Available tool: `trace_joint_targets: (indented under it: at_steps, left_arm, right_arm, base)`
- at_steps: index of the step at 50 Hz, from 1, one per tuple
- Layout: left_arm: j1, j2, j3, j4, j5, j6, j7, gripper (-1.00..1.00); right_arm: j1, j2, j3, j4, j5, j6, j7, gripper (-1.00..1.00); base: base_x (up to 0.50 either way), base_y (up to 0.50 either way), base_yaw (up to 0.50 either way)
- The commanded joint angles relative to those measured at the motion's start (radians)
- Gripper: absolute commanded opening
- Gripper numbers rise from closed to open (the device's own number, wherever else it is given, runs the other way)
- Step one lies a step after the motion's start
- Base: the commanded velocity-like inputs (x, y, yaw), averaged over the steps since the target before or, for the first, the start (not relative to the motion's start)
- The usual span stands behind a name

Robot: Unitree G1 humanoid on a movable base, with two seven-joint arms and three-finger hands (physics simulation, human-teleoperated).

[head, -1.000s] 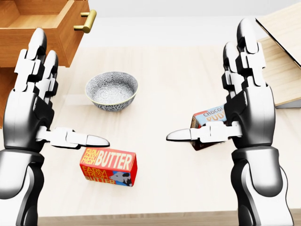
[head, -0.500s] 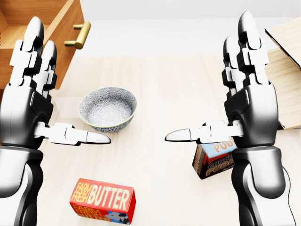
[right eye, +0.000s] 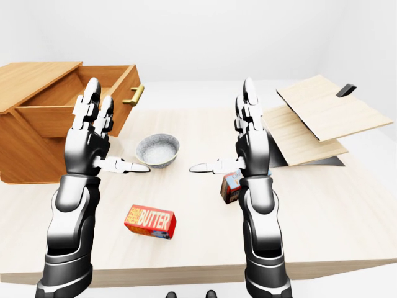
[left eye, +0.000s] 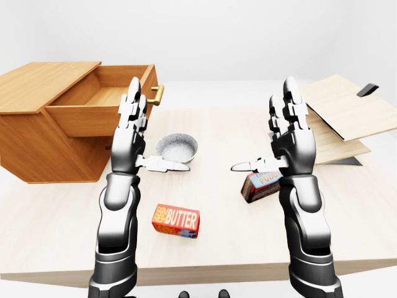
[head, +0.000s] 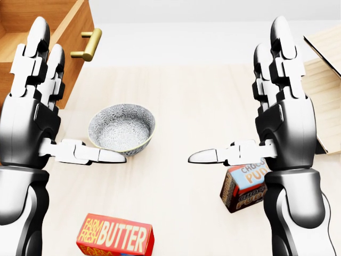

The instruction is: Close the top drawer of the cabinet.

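Wooden and pulled well out, the top drawer (left eye: pixel 102 102) of the cabinet (left eye: pixel 43 133) sits at the upper left of the left-eye view, its brass handle (left eye: pixel 159 94) facing right. Both the left hand (left eye: pixel 133 139) and the right hand (left eye: pixel 285 139) are raised with fingers spread, holding nothing. The left is nearer the drawer front, probably to push it. A bowl (left eye: pixel 176 148) rests on the tabletop (left eye: pixel 217 124).
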State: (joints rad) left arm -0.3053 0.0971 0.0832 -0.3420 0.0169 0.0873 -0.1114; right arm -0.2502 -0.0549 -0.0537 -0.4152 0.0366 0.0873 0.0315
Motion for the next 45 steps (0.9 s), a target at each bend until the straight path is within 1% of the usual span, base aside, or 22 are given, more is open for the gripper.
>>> trace_joint_targets:
  at_steps: [1,12,21,22,23,28,29,33,35,39,42,45]
  left_arm:
    - [0.001,-0.002,-0.002,-0.006,0.001,0.0,0.0,1.0]
    - [-0.002,-0.003,-0.005,-0.017,0.002,0.0,-0.003,1.0]
    - [-0.055,0.001,-0.025,0.008,0.019,0.0,-0.025,1.0]
    - [-0.064,0.004,-0.03,0.022,0.026,0.0,-0.034,1.0]
    - [-0.081,0.013,-0.043,0.054,0.054,0.0,-0.041,1.0]
    - [-0.145,0.018,-0.043,0.174,0.116,0.0,-0.06,1.0]
    - [-0.147,0.016,-0.042,0.176,0.119,0.0,-0.062,1.0]
    - [-0.184,0.021,-0.041,0.249,0.165,0.0,-0.058,1.0]
    - [-0.201,0.027,-0.041,0.307,0.207,0.0,-0.037,1.0]
    - [-0.188,0.02,-0.037,0.317,0.235,0.0,-0.024,1.0]
    - [-0.167,0.016,-0.043,0.328,0.274,0.0,0.002,1.0]
    - [-0.164,0.014,-0.041,0.356,0.303,0.0,0.029,1.0]
  right_arm:
    - [0.006,0.003,0.0,-0.005,0.0,0.0,0.001,1.0]
    - [0.003,0.006,0.008,-0.002,-0.007,0.0,0.0,1.0]
    - [-0.002,0.007,0.009,0.008,-0.011,0.0,-0.004,1.0]
    - [-0.002,0.007,0.009,0.008,-0.011,0.0,-0.003,1.0]
    - [-0.001,0.007,0.009,0.007,-0.01,0.0,-0.002,1.0]
    - [0.007,0.007,0.01,0.005,-0.012,0.0,0.001,1.0]
    - [0.007,0.007,0.01,0.005,-0.012,0.0,0.001,1.0]
    - [0.005,0.008,0.01,0.005,-0.012,0.0,0.0,1.0]
    - [0.006,0.008,0.01,0.003,-0.011,0.0,-0.001,1.0]
    - [0.008,0.008,0.009,0.003,-0.011,0.0,-0.001,1.0]
    - [0.012,0.009,0.01,0.002,-0.01,0.0,0.0,1.0]
    - [0.016,0.009,0.009,0.0,-0.009,0.0,0.001,1.0]
  base:
    - [0.0,0.0,0.0]
    - [0.0,0.0,0.0]
    - [0.0,0.0,0.0]
    - [0.0,0.0,0.0]
    - [0.0,0.0,0.0]
    - [0.0,0.0,0.0]
    - [0.0,0.0,0.0]
    - [0.0,0.0,0.0]
    - [0.0,0.0,0.0]
    - [0.0,0.0,0.0]
    - [0.0,0.0,0.0]
    - [0.0,0.0,0.0]
